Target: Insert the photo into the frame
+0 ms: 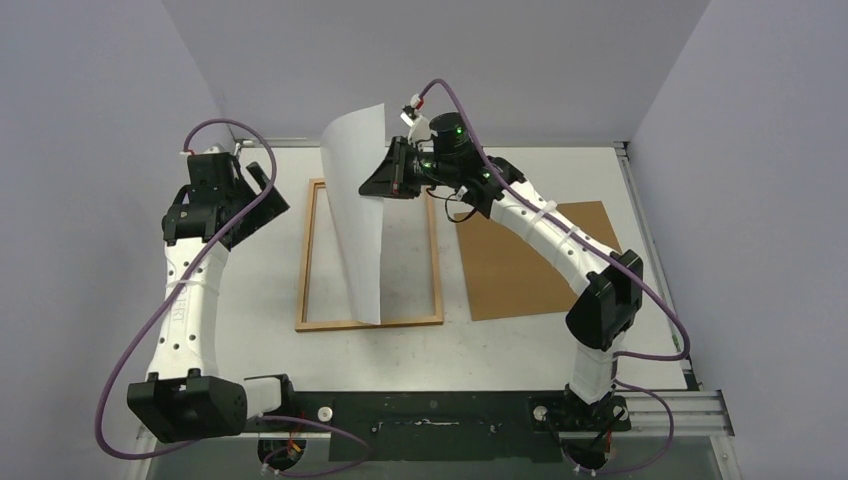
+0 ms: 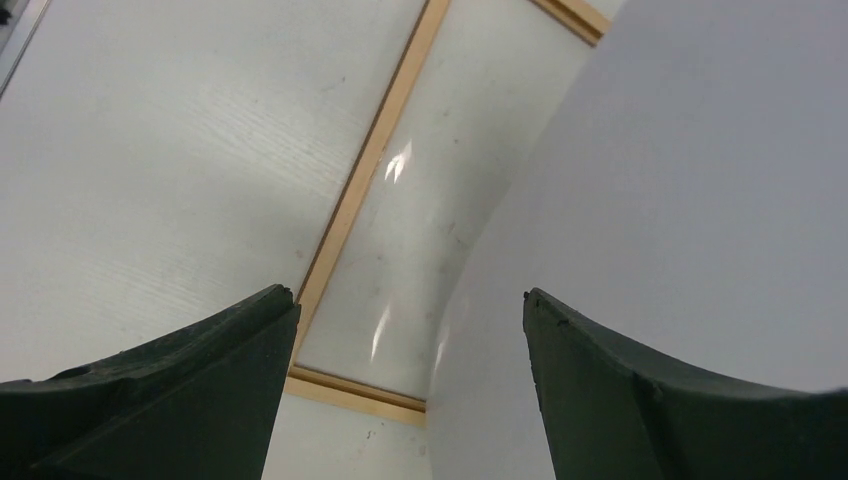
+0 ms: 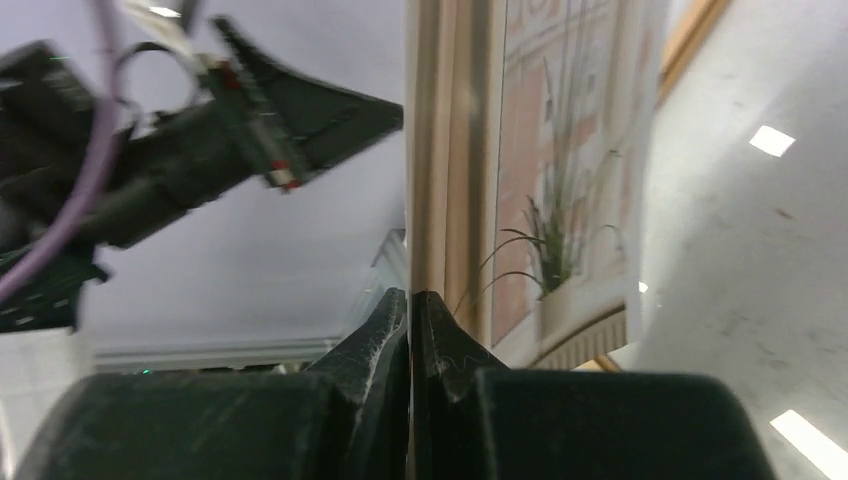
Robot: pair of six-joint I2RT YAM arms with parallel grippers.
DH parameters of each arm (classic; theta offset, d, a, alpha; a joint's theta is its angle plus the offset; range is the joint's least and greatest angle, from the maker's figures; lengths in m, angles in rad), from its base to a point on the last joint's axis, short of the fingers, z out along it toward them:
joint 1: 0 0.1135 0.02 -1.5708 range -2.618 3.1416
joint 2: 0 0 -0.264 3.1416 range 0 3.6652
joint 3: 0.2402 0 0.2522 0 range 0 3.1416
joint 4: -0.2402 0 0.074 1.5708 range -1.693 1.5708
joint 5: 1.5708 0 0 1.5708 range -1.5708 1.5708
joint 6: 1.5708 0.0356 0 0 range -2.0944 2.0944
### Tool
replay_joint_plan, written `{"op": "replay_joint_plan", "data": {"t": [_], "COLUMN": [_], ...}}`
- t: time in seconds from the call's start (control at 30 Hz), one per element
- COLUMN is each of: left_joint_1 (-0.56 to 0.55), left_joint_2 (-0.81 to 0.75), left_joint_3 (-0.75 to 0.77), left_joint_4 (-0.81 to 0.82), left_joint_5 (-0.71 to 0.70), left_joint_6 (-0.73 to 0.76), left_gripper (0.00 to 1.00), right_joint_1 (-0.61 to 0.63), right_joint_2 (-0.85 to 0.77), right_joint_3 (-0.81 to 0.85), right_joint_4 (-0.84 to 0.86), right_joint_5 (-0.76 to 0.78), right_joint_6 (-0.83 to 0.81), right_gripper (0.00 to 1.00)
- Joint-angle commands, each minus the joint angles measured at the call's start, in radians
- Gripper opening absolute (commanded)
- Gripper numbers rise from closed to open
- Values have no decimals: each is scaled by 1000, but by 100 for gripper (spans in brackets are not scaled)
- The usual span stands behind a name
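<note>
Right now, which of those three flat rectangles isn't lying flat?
The white-backed photo, held upright by the right end effector; the wooden frame and brown panel lie flat.

The frame [image 1: 306, 260] lies flat on the table [image 1: 260, 340], left of centre. The photo [image 1: 355, 200] stands on edge over it, its lower edge at the near rail. The backing panel [image 1: 530, 270] lies right of the frame, apart from it.

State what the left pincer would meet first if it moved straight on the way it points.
Likely the surface inside the frame, beside the white back of the photo; depth is unclear, so that might come first.
</note>
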Motion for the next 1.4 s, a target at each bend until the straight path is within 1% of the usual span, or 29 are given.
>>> {"op": "replay_joint_plan", "data": {"t": [0.0, 0.1, 0.27, 0.37, 0.43, 0.5, 0.6, 0.7, 0.77, 0.9, 1.03, 1.2, 1.3, 1.37], "left_joint_1": [61, 85, 111, 119, 122, 124, 124, 125, 125, 125, 125, 125, 125, 125], "left_joint_2": [-17, -21, -12, 2, 12, 23, 47, 80, 105, 175, 233, 286, 327, 357], "left_joint_3": [-63, -100, -148, -165, -176, -186, -201, -216, -225, -224, -220, -215, -205, -197], "left_joint_4": [30, 41, 63, 76, 85, 100, 129, 167, 190, 201, 217, 262, 276, 286], "left_joint_5": [66, 93, 105, 113, 118, 131, 154, 192, 216, 239, 252, 273, 274, 272], "left_joint_6": [10, 16, 19, 22, 23, 24, 24, 34, 42, 63, 66, 58, 52, 47], "left_gripper": [81, 81, 81, 81, 80, 80, 80, 80, 80, 80, 80, 79, 76, 74], "right_joint_1": [16, 9, -31, -71, -101, -136, -171, -194, -207, -234, -251, -250, -247, -252], "right_joint_2": [-17, 8, 94, 118, 143, 182, 259, 355, 395, 435, 460, 469, 441, 427], "right_joint_3": [4, 9, 6, -67, -87, -88, -47, 49, 89, 132, 189, 225, 184, 140], "right_joint_4": [237, 232, 92, 87, 80, 45, -44, -209, -310, -400, -445, -435, -367, -290], "right_joint_5": [-90, -80, -68, -61, -69, -82, -105, -133, -111, -83, -75, -81, -75, -76], "right_joint_6": [175, 211, 277, 301, 294, 250, 133, -34, -132, -267, -354, -425, -416, -371], "right_gripper": [0, 0, 0, 0, 0, 0, 0, 0, 0, 0, 0, 0, 0, 0]}}
